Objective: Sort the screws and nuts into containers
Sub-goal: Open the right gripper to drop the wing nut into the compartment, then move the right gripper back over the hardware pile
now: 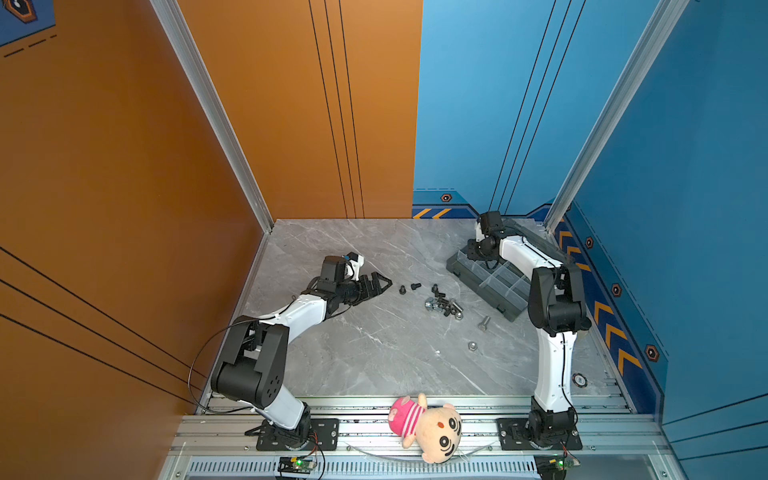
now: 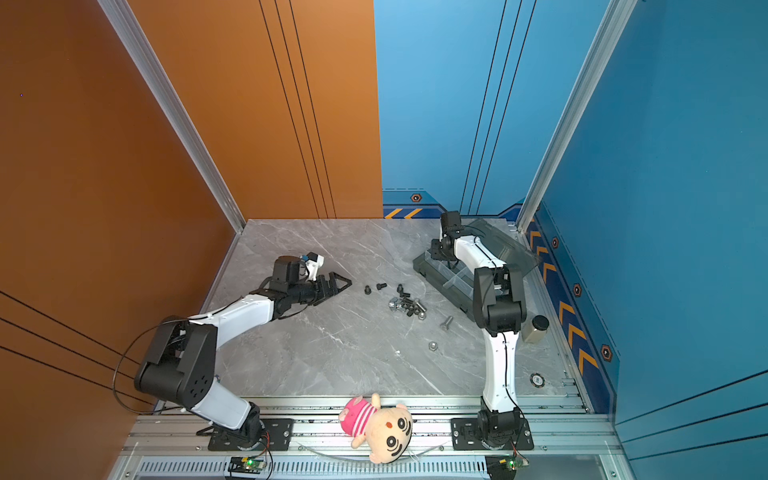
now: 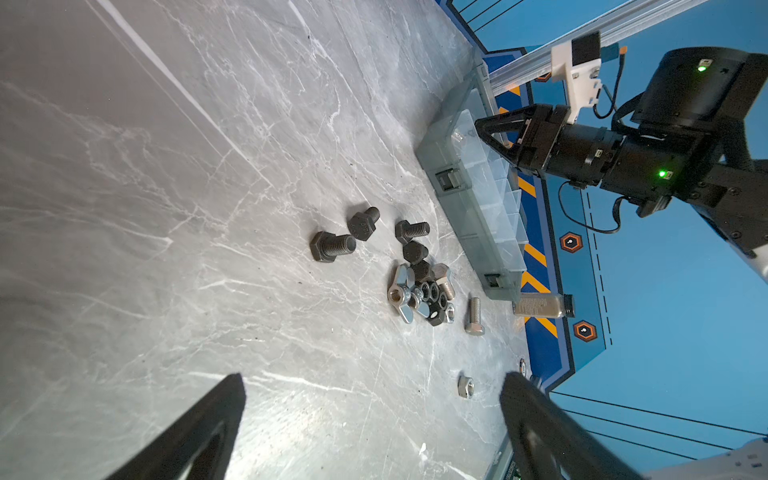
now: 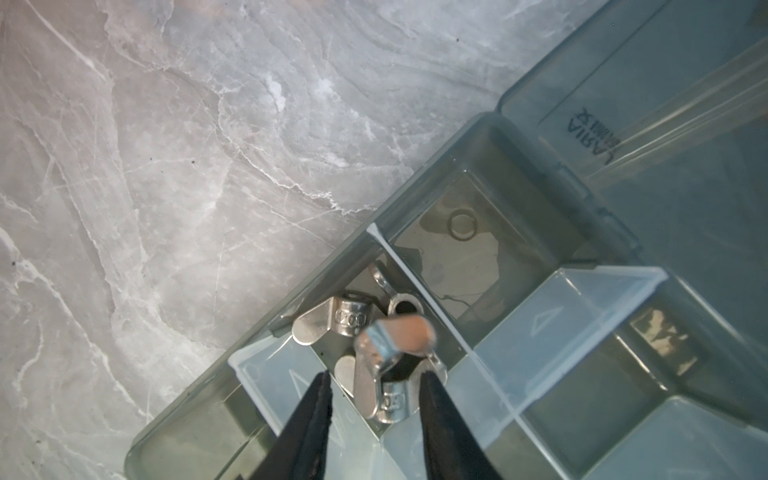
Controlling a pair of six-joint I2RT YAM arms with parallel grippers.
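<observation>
Black screws (image 1: 402, 290) (image 3: 332, 246) lie loose in the middle of the table, beside a pile (image 1: 442, 305) (image 3: 424, 295) of black screws and silver nuts. A silver screw (image 1: 484, 323) (image 3: 474, 316) and a single nut (image 1: 472, 345) (image 3: 466, 386) lie nearer the front. My right gripper (image 4: 374, 376) (image 1: 492, 264) hangs open over a compartment of the grey organizer box (image 1: 486, 282) (image 4: 291, 307). That compartment holds silver wing nuts (image 4: 332, 324), and a blurred silver nut (image 4: 395, 336) shows just past the fingertips. My left gripper (image 3: 374, 395) (image 1: 384, 284) is open and empty, low, left of the black screws.
The box's hinged lid (image 4: 665, 104) lies open toward the back right corner. A small black-capped jar (image 2: 536, 328) stands by the right wall. A plush doll (image 1: 428, 424) lies on the front rail. A round token (image 1: 579, 380) sits near the right arm's base.
</observation>
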